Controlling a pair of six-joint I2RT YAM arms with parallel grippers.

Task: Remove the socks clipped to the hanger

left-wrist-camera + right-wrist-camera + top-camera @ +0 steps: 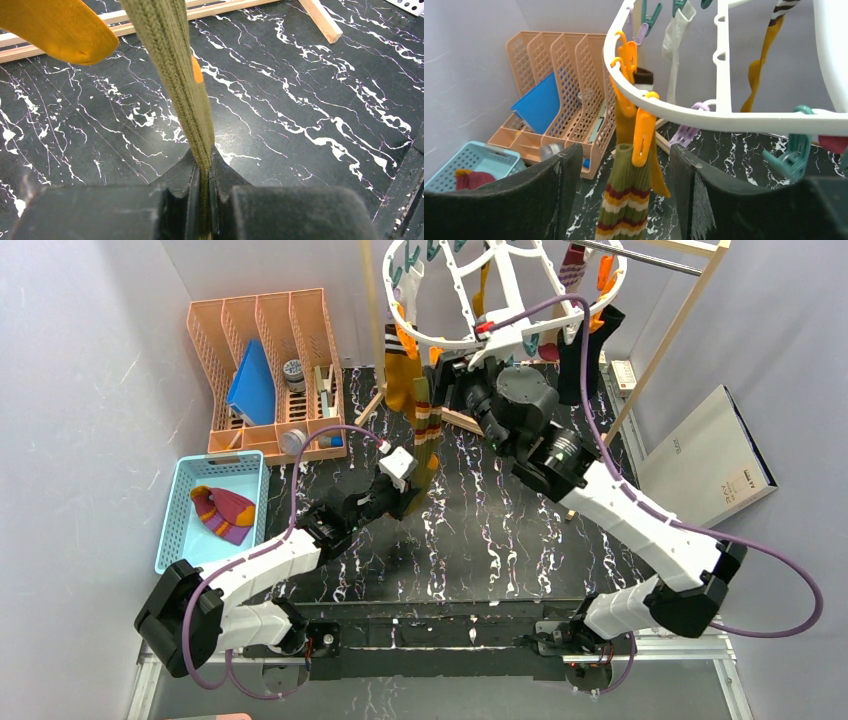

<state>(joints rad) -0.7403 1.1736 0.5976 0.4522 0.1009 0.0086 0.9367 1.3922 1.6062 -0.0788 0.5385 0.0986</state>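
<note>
The white hanger (724, 120) is hanging over the black table (480, 530), and socks are dangling from clips all round its rim. On the hanger's left side an orange clip (643, 132) is pinching the cuff of the olive striped sock (624, 200), which is hanging straight down below the rim. Just beside it a mustard sock (398, 380) is hanging from the same stretch of rim.

Below the hanger, the left gripper (202, 185) is clamping the lower end of the olive striped sock, its jaws pressed tight on the fabric, which is running taut up toward the rim.

The right gripper (624, 160) is hovering just under the hanger's rim with its jaws standing well apart and gripping nothing. One finger is sitting on each side of the orange clip and the sock's cuff, with a gap showing on both sides.

A black sock (575, 365) is hanging from the hanger's right side. Well to the left of the hanger, a purple and orange sock (225, 512) is lying in a blue basket (180, 500).
</note>
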